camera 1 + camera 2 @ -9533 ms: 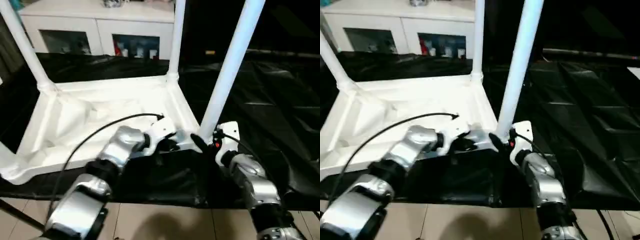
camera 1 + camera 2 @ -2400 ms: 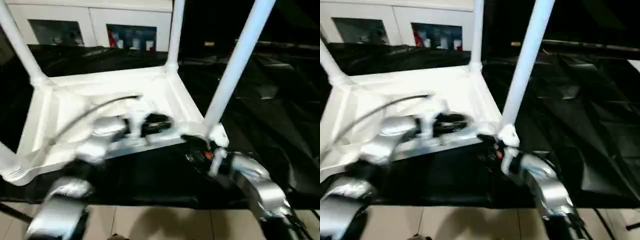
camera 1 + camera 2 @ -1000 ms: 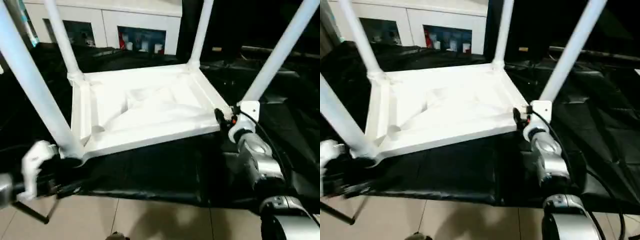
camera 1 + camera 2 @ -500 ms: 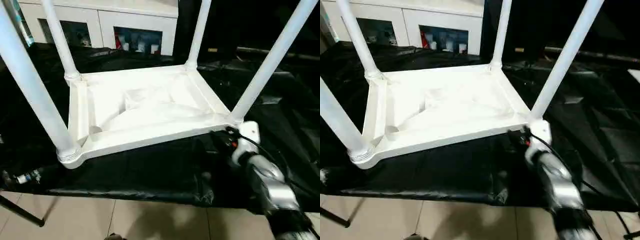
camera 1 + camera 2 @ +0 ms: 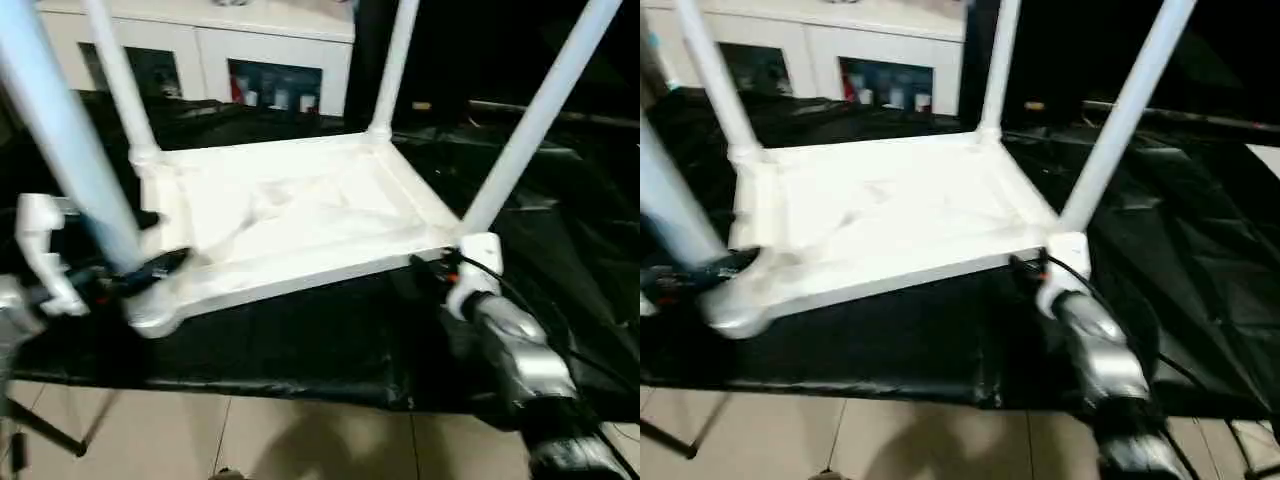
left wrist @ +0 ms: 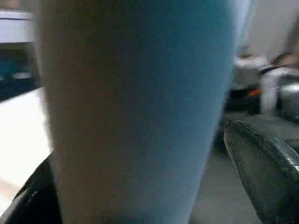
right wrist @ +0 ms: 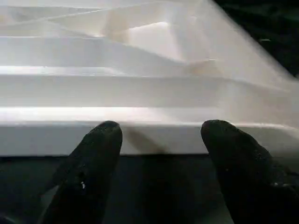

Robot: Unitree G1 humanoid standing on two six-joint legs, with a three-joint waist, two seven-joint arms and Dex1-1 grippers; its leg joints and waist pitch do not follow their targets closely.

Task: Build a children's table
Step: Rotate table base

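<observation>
The children's table (image 5: 300, 215) lies upside down on the black cloth, ribbed underside up, with four white legs standing in its corner sockets. My left gripper (image 5: 140, 272) is at the base of the front-left leg (image 5: 70, 140). In the left wrist view that leg (image 6: 135, 112) stands between the wide-spread fingers (image 6: 264, 177), with a gap on one side. My right gripper (image 5: 428, 265) is at the front-right corner, below the front-right leg (image 5: 530, 120). Its black fingers (image 7: 93, 158) are open in front of the table's rim (image 7: 154, 135), with nothing between them.
The black-cloth work table (image 5: 300, 340) ends just before me, with tiled floor (image 5: 300, 440) below its edge. A white cabinet (image 5: 200, 40) with glass doors stands behind. A black cable (image 5: 545, 320) runs along my right forearm.
My left arm has come up from low at the left edge, and its open fingers now stand around the front-left leg. The right gripper stays at the front-right corner.
</observation>
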